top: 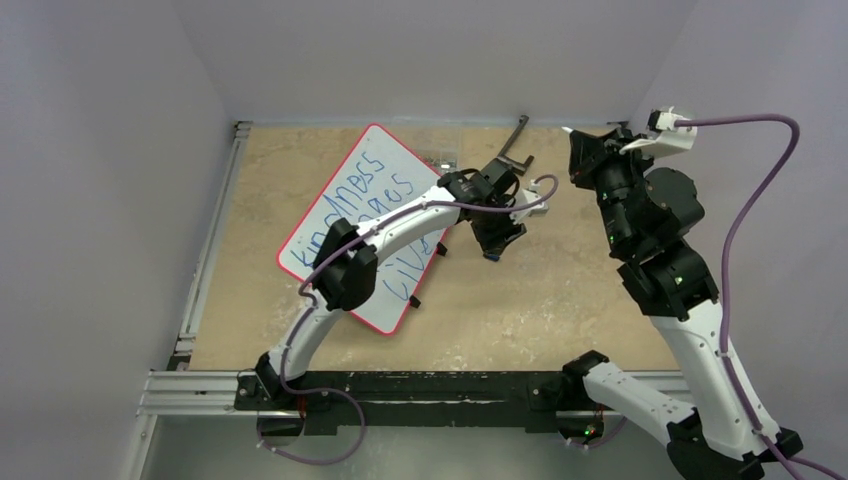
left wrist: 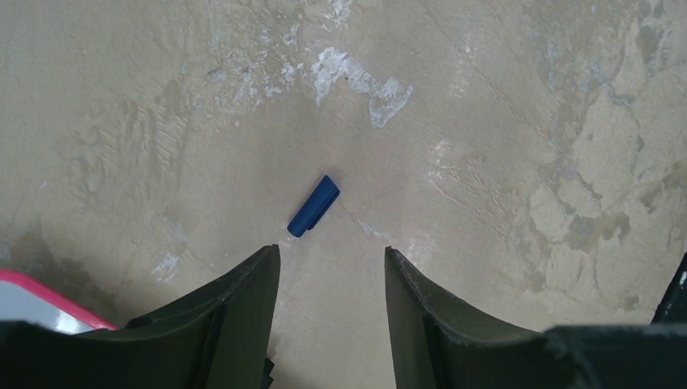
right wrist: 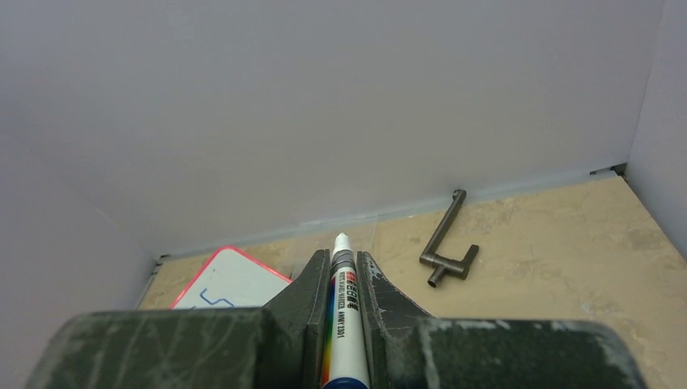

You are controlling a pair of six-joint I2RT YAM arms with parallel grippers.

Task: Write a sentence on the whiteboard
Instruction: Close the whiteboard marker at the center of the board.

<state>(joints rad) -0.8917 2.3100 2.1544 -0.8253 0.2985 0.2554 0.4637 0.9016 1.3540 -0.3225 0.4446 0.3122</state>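
Note:
The whiteboard [top: 330, 215] lies tilted on the table's left half, its red rim showing. The sentence [top: 372, 190] fills it in slanted blue lines, partly hidden by my left arm. My left gripper [top: 497, 240] hovers right of the board, open, with nothing between its fingers. In the left wrist view that gripper [left wrist: 332, 251] points down at the table, and a small blue marker cap [left wrist: 313, 206] lies just beyond its left fingertip. My right gripper [right wrist: 340, 254] is raised at the back right, shut on an uncapped white marker [right wrist: 343, 300] whose tip pokes out past the fingers.
A dark metal handle-shaped piece [right wrist: 448, 243] lies near the back wall, and shows in the top view as the metal piece [top: 515, 140]. A clear plastic box [top: 440, 155] sits at the board's far corner. Grey walls close in the table on three sides.

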